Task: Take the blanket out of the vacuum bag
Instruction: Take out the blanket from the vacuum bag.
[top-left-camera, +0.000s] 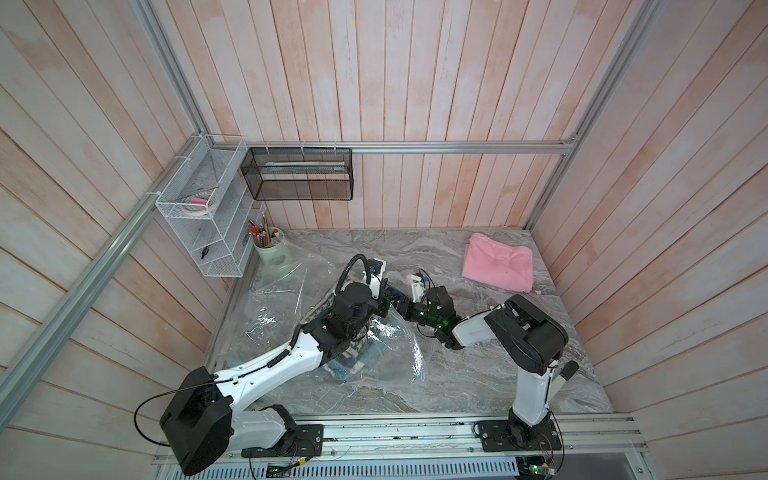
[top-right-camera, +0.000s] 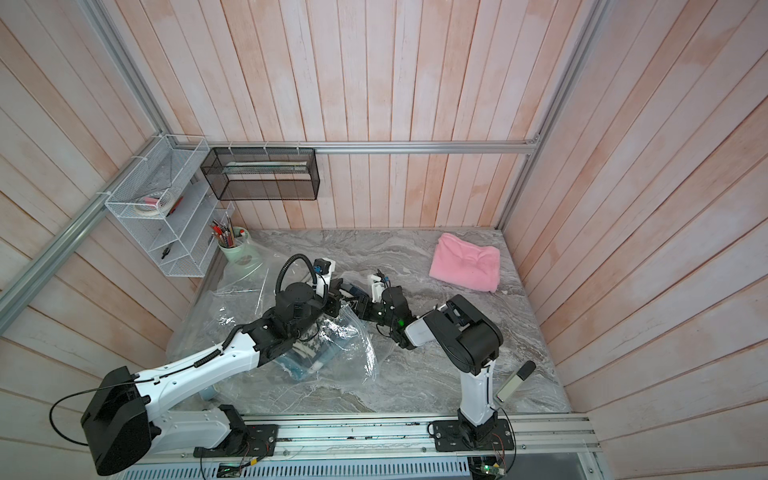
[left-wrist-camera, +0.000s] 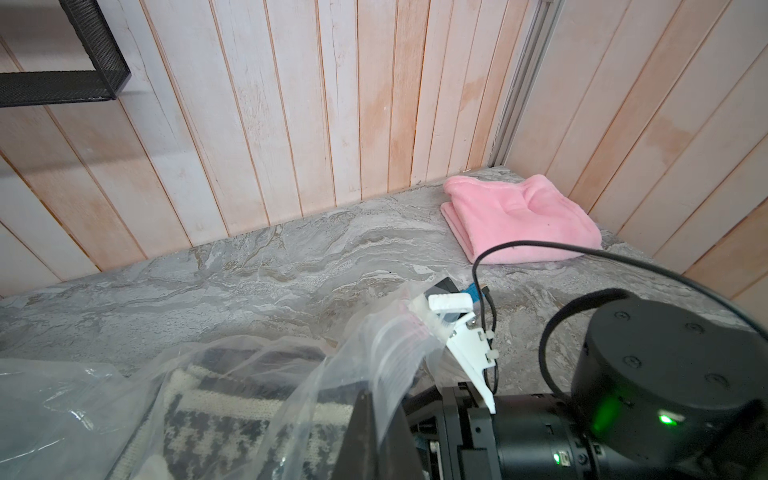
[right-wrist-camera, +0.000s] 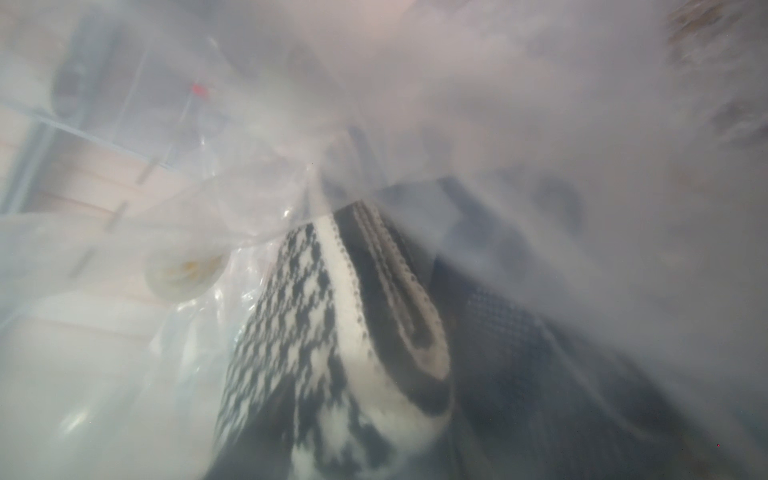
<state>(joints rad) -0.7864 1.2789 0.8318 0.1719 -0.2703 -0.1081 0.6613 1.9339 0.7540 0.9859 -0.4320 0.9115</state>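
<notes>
The right wrist view is all foggy, because clear plastic lies right over the lens. The fingers of the right gripper (top-left-camera: 399, 302) do not show there. In both top views they are tucked in behind the wrists, so I cannot tell if the right jaws are open or closed, or if they hold anything. The left arm (top-left-camera: 266, 365) stretches long over the vacuum bag (top-left-camera: 270, 320). The right arm (top-left-camera: 528, 332) bends in from the other side, and its gripper is well below the left one. The left gripper (left-wrist-camera: 370, 415) has its jaws pinched closed on the bag's ridged top edge, and the plastic runs up and away from them. The black and white checked blanket (right-wrist-camera: 332, 332) lies inside the bag, below and behind the left jaws. A round white valve cap (right-wrist-camera: 183, 274) sits beside it on the bag. A folded pink cloth (top-left-camera: 498, 266) lies on the table (top-left-camera: 478, 374), well apart from both jaws, out past the right gripper.
</notes>
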